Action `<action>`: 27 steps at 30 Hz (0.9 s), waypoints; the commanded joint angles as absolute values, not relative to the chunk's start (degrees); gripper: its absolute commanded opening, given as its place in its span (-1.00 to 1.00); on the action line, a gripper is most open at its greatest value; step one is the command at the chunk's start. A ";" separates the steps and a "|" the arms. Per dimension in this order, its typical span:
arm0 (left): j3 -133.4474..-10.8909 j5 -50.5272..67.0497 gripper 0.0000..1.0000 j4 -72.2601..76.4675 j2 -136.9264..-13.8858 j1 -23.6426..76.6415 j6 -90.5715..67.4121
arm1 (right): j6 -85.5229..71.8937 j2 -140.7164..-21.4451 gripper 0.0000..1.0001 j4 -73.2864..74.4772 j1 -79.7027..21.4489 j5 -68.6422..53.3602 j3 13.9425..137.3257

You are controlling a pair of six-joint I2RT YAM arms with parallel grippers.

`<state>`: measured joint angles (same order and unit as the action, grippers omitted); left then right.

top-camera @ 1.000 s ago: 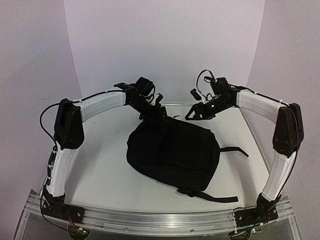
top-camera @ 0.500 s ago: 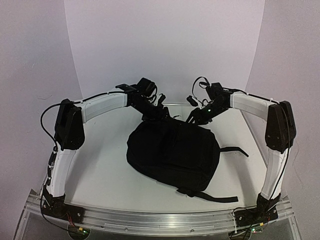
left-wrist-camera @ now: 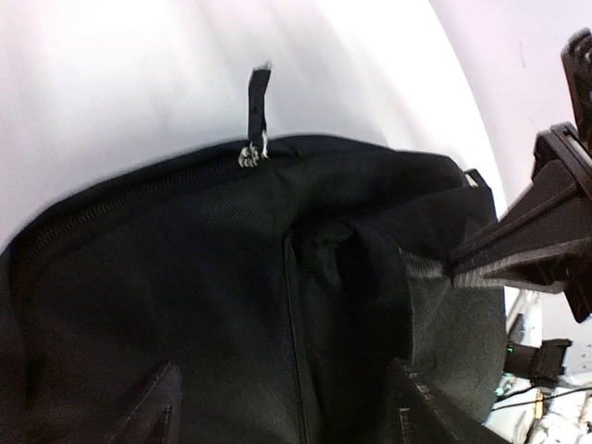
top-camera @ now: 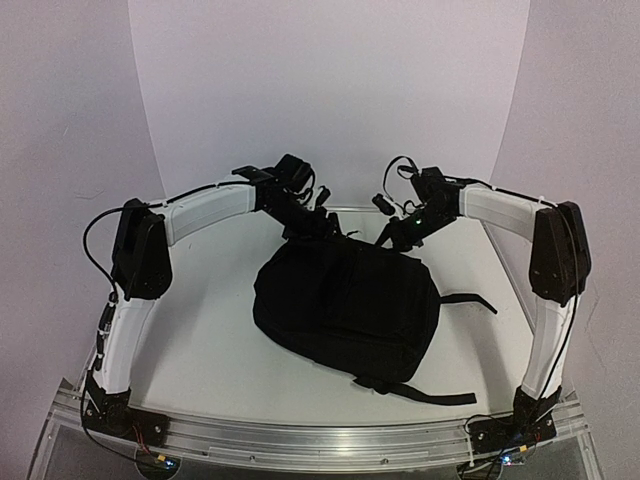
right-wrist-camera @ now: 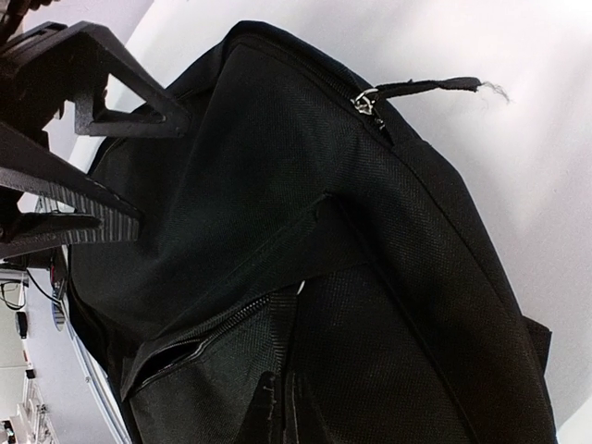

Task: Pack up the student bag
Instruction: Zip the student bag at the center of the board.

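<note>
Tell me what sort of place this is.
Likely a robot lab bench: left arm and right arm on a metal rail, plain white backdrop, one black bag on the table.

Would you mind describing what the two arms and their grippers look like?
The left arm and right arm share white tubular links, bulky black elbow housings and black bases on an aluminium rail. Thin black cables loop beside the left arm; a green light glows near the right wrist. The left gripper and right gripper are black, with triangular, ribbed fingers.
</note>
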<state>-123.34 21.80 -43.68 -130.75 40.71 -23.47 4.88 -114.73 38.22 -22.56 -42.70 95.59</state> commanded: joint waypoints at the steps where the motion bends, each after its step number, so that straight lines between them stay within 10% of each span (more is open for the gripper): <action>1: -131.36 16.24 0.73 -45.82 -134.11 40.22 -22.50 | 4.66 -108.58 -1.00 39.04 -24.29 -43.33 97.14; 14: -141.38 8.55 0.97 -50.41 -144.53 40.00 -20.68 | 5.65 -103.95 -1.00 41.09 -29.98 -35.35 88.52; 27: -109.18 3.58 -0.30 -47.43 -126.49 37.51 -32.39 | 6.26 -114.03 -1.00 38.19 -30.35 -28.07 97.49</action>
